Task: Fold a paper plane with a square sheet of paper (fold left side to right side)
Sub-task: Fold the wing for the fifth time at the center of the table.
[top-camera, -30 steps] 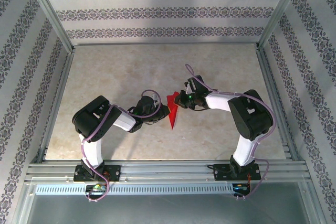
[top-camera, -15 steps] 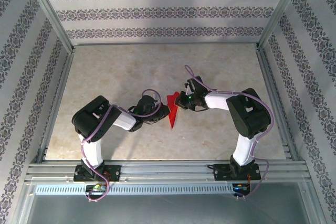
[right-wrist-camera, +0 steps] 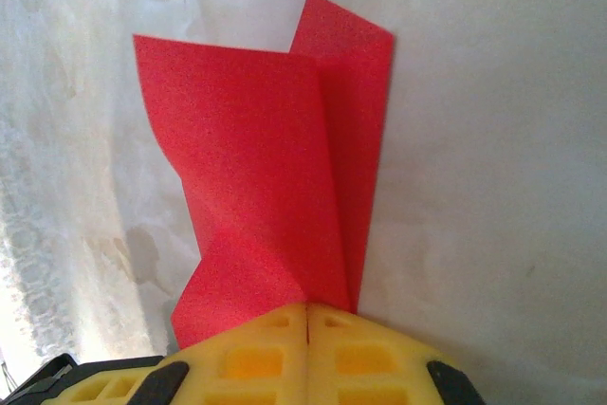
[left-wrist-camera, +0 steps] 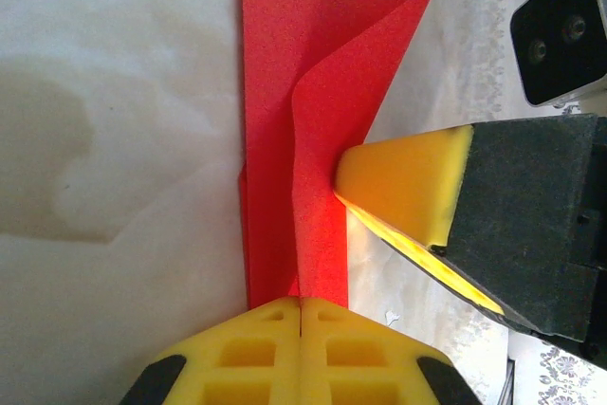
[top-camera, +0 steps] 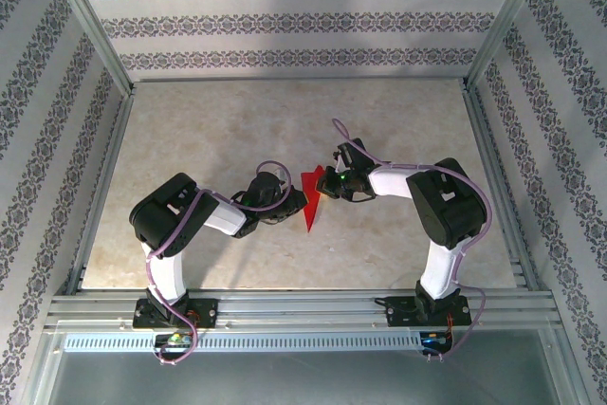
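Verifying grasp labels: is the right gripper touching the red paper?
Touching. The left wrist view shows the right gripper with its yellow tip pressed into the fold of the red paper, no gap between them.

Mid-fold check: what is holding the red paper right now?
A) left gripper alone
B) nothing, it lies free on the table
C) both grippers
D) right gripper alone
C: the left gripper and the right gripper are each shut on the paper, which runs in between their closed fingers in both wrist views.
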Controlling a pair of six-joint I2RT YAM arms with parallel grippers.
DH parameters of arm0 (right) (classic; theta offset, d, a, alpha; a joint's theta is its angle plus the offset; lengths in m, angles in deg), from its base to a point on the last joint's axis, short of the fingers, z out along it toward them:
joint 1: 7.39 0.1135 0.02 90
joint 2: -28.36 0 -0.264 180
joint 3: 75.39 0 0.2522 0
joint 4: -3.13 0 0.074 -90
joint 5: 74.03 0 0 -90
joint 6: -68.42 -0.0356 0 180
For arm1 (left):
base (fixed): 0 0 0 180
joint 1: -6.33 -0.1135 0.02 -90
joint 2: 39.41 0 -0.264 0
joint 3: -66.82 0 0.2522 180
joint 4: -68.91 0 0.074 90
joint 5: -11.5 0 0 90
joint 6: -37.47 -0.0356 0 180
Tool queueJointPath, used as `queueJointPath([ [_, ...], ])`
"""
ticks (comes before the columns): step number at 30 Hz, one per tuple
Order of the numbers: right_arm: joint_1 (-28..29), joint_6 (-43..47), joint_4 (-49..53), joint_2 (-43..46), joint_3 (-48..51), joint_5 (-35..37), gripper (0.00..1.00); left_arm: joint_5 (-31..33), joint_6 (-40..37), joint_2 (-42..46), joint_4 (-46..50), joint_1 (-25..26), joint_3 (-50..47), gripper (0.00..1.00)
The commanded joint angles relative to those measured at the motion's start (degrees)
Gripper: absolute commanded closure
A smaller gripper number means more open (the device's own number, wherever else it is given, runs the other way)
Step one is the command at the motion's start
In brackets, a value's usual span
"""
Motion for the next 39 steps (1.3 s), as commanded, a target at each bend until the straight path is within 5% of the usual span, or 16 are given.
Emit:
queueJointPath([
  [1, 0.3, 1.2, 3.8, -2.1, -0.3, 1.6, 1.0, 4.3, -1.6, 0.2, 7.7, 0.1, -1.4, 1.0],
  [10, 0.2, 1.4, 4.1, -2.5, 0.6, 0.9, 1.0, 6.7, -5.7, 11.4, 17.2, -0.8, -0.7, 0.76],
  [14, 0.3, 1.3, 3.5, -2.5, 0.5, 0.3, 1.0, 7.6, -7.3, 17.7, 23.7, -1.8, -0.6, 0.73],
  [22, 0.4, 1.1, 3.0, -2.8, 0.7, 0.2, 1.0, -1.7, -10.7, 21.7, 34.6, -2.1, 6.8, 0.94],
  [27, 0.4, 1.0, 2.7, -2.9, 0.8, 0.1, 1.0, -8.8, -6.8, 18.6, 32.8, -1.8, 8.4, 0.98],
  [39, 0.4, 1.1, 2.8, -3.1, 0.7, -0.1, 1.0, -13.7, -4.7, 9.6, 30.4, 0.8, 11.1, 1.0],
])
